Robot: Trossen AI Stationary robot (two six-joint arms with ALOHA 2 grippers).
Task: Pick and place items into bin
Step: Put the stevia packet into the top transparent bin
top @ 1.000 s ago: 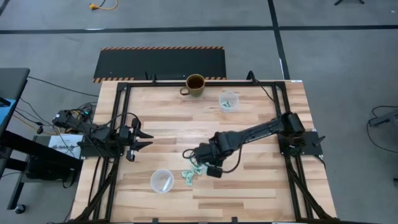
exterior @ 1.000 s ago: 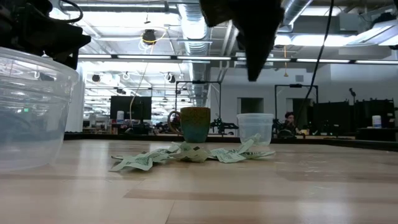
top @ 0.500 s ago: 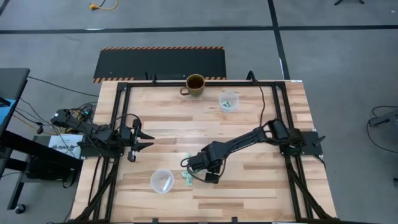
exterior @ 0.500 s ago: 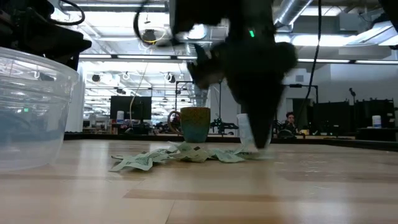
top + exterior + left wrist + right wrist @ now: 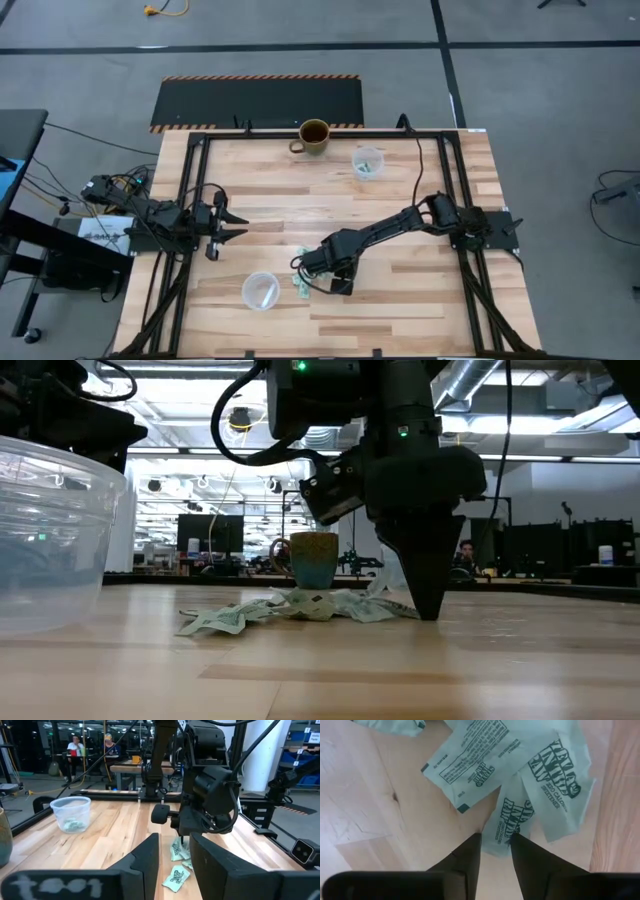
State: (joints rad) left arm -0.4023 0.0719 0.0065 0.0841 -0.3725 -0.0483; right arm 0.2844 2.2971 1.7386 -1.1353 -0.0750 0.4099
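Observation:
Several pale mint-green packets (image 5: 470, 765) lie flat in a loose pile on the wooden table, seen in the high view (image 5: 301, 287), the low view (image 5: 300, 605) and the left wrist view (image 5: 176, 876). My right gripper (image 5: 494, 840) points straight down over the pile (image 5: 322, 268), its tips at table level (image 5: 432, 610). It is open by a narrow gap, with one packet's narrow end (image 5: 496, 842) between the fingers. My left gripper (image 5: 175, 865) waits open near the table's left edge (image 5: 232, 224), away from the pile. My right gripper comes from above, pointing down, with a finger (image 5: 470, 850) on each side of one packet's narrow end (image 5: 495, 832). That packet lies flat on the table, partly under another packet. Whether the fingers touch it I cannot tell.
A clear plastic cup (image 5: 260, 290) stands left of the pile, near the front edge, and looms large in the low view (image 5: 50, 540). A second clear cup (image 5: 367, 162) holding green packets and an olive mug (image 5: 314, 135) stand at the far edge. Black frame rails (image 5: 470, 290) line the table's sides.
My right gripper came down from above the pile until its fingertips reached the table among the packets, shifting slightly toward the table's near-left as the arm lowered. The packets lie where they were. My left arm kept still.

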